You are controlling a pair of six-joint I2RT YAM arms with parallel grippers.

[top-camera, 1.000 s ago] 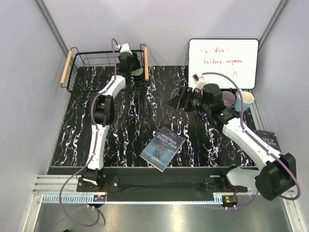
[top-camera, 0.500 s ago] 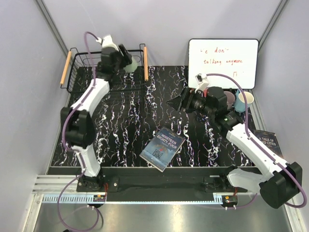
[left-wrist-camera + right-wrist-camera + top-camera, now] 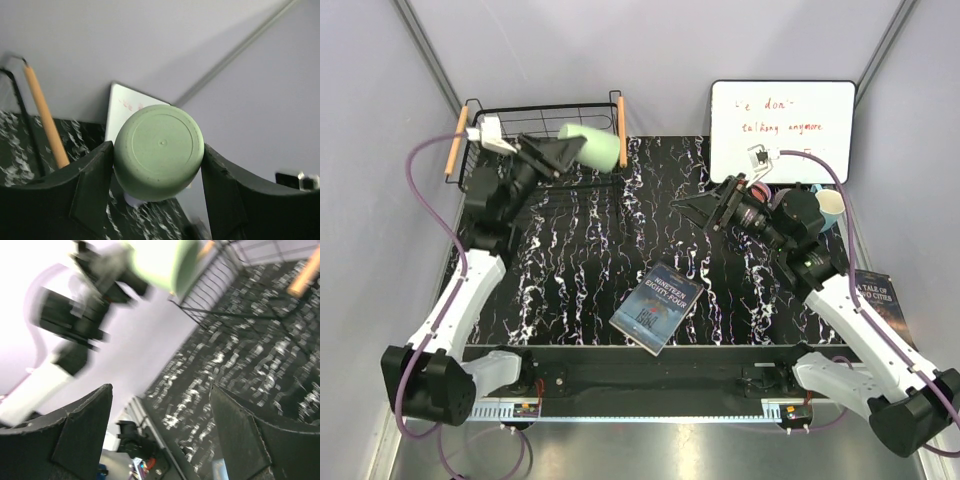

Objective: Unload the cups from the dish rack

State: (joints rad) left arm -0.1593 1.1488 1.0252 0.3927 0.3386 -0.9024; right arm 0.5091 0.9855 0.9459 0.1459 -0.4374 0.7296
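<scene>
My left gripper is shut on a pale green cup and holds it on its side in the air, above the right end of the black wire dish rack. In the left wrist view the cup's base sits between my two fingers. I see no other cup in the rack. My right gripper is open and empty, raised over the table's middle right, and faces the rack. A light blue cup stands at the far right below the whiteboard, partly behind my right arm.
The rack has wooden handles at its left and right. A whiteboard leans at the back right. A blue book lies front centre, and another book at the right edge. Grey walls close in both sides.
My left arm has swung back to the left and lifted the green cup up out of the rack. My right arm has risen.
</scene>
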